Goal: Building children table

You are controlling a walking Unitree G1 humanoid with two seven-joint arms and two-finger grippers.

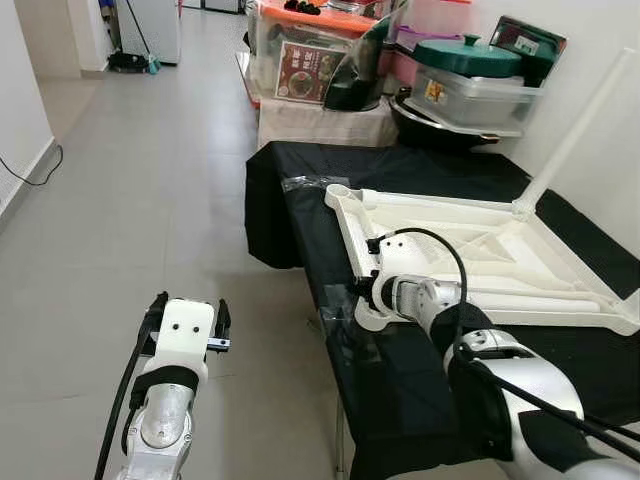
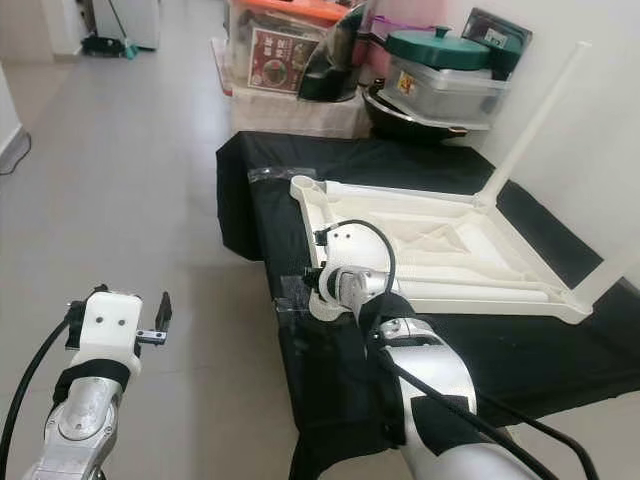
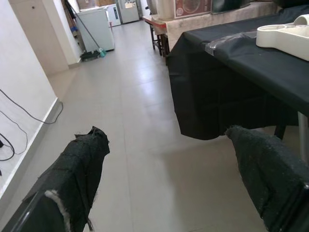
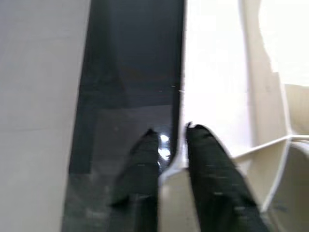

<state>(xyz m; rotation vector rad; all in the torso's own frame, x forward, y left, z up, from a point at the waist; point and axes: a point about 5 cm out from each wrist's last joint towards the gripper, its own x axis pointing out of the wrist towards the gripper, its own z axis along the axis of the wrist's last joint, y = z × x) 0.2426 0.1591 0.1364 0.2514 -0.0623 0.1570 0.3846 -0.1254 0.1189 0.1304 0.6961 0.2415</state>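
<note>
Table top (image 1: 480, 250): white plastic, lying upside down on the black cloth (image 1: 420, 380) that covers a work table. Underside faces up, showing raised ribs and a rim all round, with a round socket at the far-left corner (image 1: 338, 190). One white leg (image 1: 580, 125) is fitted at the far corner and stands up at a slant against the wall. A second leg (image 2: 605, 275) rises at the right corner.

My right gripper (image 4: 169, 154) is at the near-left edge of the table top, low over the cloth. In the right wrist view the rim (image 4: 176, 169) runs between my two black fingers (image 4: 212, 179), one finger on the outer side over the cloth, the other on the inner side over the white plastic. Fingers not closed on that rim.

My left gripper (image 1: 187, 322) hangs out over the grey tiled floor (image 1: 150, 200), well apart from the table. Its fingers (image 3: 82, 169) are spread wide, grasping nothing.

A sheet of clear plastic wrap (image 1: 312, 183) lies on the cloth just beyond the socket corner. Past the work table: storage boxes (image 1: 300, 50) and a green-lidded pot (image 1: 468, 55).
</note>
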